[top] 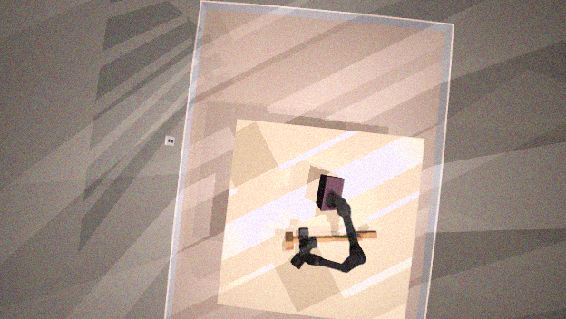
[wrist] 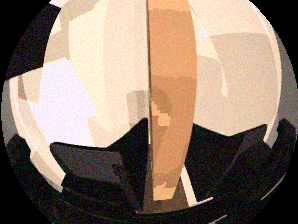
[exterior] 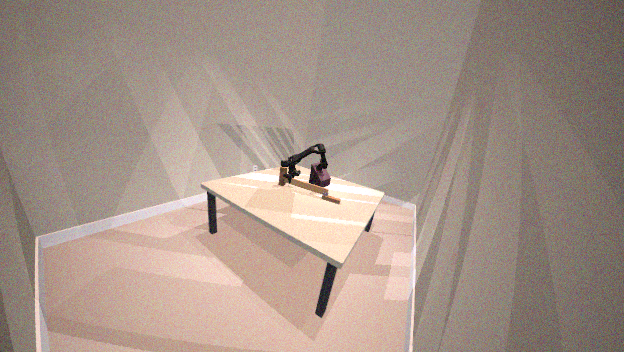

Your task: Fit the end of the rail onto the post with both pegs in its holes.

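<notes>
The long orange-brown rail runs from the short wooden post to the low footboard block. Its near end is up off the table at the post and looks about level. In the wrist view that end meets the brown post face at the bottom, with no clear gap. The pegs and holes are hidden. The far end is at the block; its seat in the bracket is too small to tell. My gripper is slightly open, its fingers close on both sides of the rail near the post.
The dark purple box carries the arm's base, behind the rail. The black arm arches over the rail to the gripper. All stand on the pale table, crossed by light and shadow bands.
</notes>
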You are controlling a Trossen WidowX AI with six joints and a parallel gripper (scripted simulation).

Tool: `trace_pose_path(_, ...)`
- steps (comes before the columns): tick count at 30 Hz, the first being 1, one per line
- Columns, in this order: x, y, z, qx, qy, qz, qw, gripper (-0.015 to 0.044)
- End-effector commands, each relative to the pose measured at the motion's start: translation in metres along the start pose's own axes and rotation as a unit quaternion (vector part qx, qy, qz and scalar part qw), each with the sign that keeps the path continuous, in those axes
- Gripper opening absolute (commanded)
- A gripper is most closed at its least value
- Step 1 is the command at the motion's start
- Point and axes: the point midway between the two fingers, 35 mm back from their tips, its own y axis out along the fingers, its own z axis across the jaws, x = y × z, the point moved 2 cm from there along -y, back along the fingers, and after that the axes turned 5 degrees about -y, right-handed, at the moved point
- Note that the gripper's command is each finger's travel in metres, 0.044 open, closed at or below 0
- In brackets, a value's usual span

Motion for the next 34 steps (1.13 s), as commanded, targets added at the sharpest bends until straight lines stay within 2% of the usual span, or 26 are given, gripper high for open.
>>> trace_pose_path(1,0.000,0.000,0.000,0.000,0.000,0.000,1.000,0.0184)
trace_pose_path(11,0.000,0.000,0.000,0.000,0.000,0.000,1.000,0.0440)
trace_pose_path(16,0.001,-0.001,0.000,0.000,0.000,0.000,1.000,0.0440)
trace_pose_path(21,0.030,-0.028,-0.001,-0.006,-0.001,0.005,1.000,0.0440)
trace_pose_path(34,0.031,-0.029,-0.001,-0.006,-0.001,0.005,1.000,0.0440)
